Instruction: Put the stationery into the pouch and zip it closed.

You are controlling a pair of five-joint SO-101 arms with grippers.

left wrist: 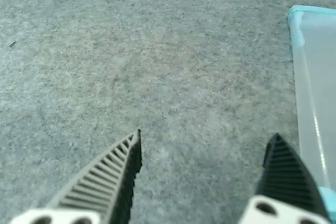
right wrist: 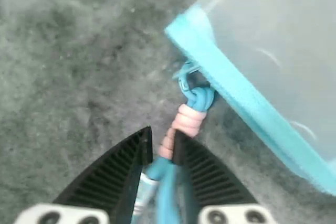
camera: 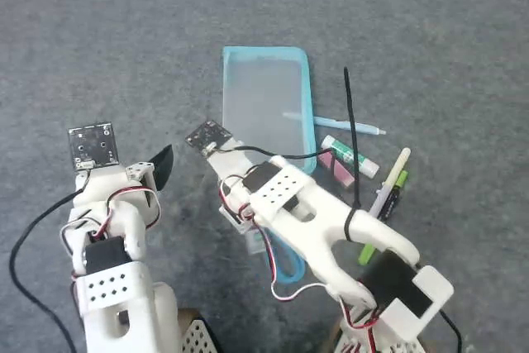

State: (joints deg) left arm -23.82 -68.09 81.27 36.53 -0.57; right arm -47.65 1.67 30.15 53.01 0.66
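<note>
Straddling the zip cord point(right wrist: 191, 114) of the pouch point(camera: 264, 97) at frame centre, the right gripper point(right wrist: 163, 150) looks early, since the stationery point(camera: 351, 157) lies outside to its right, apparently unpacked, while the left gripper point(left wrist: 205, 166) hovers, jaws apart.

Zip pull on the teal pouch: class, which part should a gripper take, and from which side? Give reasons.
Take the pink beaded cord, not the small slider: it trails off the pouch corner over bare carpet, so it can be pinched crosswise from the side away from the pouch, as the right gripper is placed to do now.
</note>
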